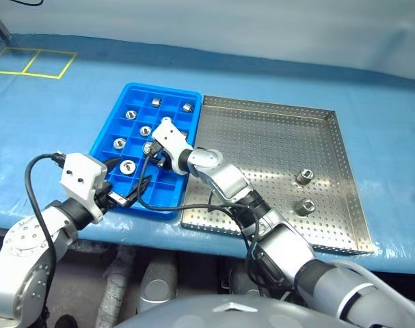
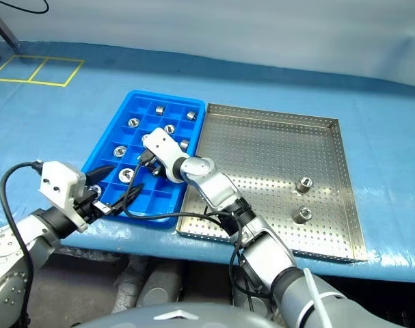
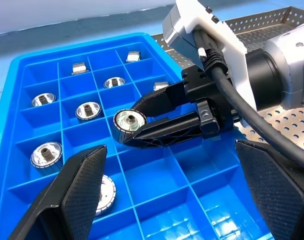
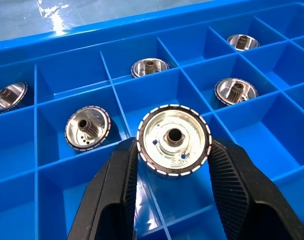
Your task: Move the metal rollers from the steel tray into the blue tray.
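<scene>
A bench covered in a blue sheet point(image 1: 50, 109) carried two trays side by side: a blue tray point(image 1: 106, 134) with a grid of small square compartments on the robot's left, and a steel tray point(image 1: 262, 143) with a perforated floor touching it on the right. The right claw point(image 4: 173, 165) reached across over the blue tray, its two black fingers pinching a metal roller point(image 4: 174, 139) by its ridged rim, the flat face and dark central hole turned toward the wrist camera. The held roller hung just above the dividers, near the middle of the grid, over what looked like a vacant compartment. Several other rollers point(image 4: 87, 133) already sat one to a compartment around it, mostly toward the tray's far and left cells. Two rollers point(image 1: 303, 176) remained on the steel tray, near each other toward its right side and well apart from both claws. The left claw point(image 3: 167, 200) hovered at the near edge of the blue tray with its fingers spread wide, holding nothing. The rollers looked solid, stiff and fairly heavy for their size, with smooth shiny faces that would likely slip; the ridged rim seemed the surest place to grip, squeezed squarely across its width.
</scene>
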You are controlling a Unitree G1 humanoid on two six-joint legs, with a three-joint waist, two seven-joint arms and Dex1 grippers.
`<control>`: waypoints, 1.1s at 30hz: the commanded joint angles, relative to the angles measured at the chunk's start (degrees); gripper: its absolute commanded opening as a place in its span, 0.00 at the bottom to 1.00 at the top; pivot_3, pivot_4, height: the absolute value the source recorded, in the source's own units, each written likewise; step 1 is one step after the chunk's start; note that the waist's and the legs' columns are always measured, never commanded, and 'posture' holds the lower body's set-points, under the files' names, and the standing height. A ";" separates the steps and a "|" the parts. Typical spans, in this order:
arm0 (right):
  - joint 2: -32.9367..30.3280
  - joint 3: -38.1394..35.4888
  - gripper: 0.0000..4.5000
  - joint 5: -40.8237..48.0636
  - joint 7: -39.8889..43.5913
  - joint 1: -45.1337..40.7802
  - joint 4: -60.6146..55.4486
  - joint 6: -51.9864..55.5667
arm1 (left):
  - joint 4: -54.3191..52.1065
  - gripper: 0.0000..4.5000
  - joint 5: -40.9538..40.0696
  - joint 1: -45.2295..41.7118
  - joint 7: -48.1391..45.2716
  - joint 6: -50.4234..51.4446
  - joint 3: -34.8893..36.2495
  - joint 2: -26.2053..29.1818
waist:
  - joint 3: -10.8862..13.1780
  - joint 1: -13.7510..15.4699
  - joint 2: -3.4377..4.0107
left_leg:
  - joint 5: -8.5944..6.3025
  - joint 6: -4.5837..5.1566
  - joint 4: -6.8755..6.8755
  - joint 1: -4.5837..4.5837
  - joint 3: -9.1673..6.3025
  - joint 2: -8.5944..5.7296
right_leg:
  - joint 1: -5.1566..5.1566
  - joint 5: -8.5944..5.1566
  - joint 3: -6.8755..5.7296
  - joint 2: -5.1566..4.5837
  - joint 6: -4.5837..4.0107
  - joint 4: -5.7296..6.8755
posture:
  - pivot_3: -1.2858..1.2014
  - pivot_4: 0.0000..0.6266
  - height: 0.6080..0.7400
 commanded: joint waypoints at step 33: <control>-27.88 -30.21 0.96 3.65 -6.09 27.67 -51.20 34.47 | 25.43 1.00 5.77 -33.82 -12.36 -6.58 -32.56 -1.43 | 0.05 -8.45 0.09 | -0.02 0.03 0.02 -0.05 0.07 -0.06 | -0.02 -0.11 0.17 0.01 0.23 -0.01 | 0.48 0.24 1.00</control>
